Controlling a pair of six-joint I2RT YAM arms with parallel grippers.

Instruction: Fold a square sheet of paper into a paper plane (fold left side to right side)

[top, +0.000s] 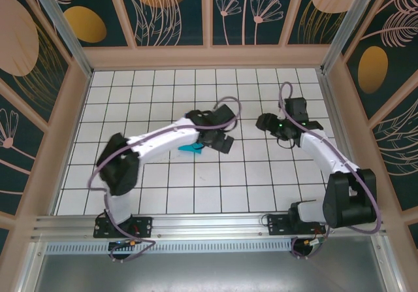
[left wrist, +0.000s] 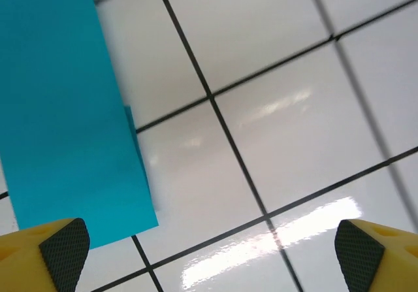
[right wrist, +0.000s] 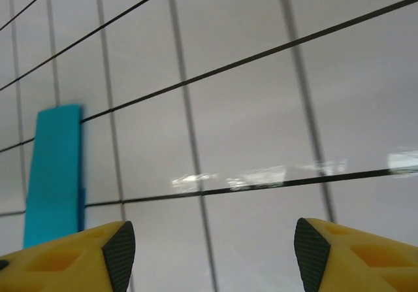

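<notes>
Left gripper [left wrist: 209, 262] is released, jaws spread wide across the bottom of its wrist view, nothing but white tile between them. The teal paper [left wrist: 65, 109] lies flat in the upper left of that view, a second layer peeking out along its right edge, its lower corner just above the fingertip [left wrist: 65, 253] at lower left. From overhead, the paper sits near the centre of the gridded table [top: 163, 194], partly tucked under the left arm [top: 163, 138]. Right gripper [right wrist: 212, 256] is open too, holding nothing, hovering over bare tiles, the paper a narrow strip at the left of its view
</notes>
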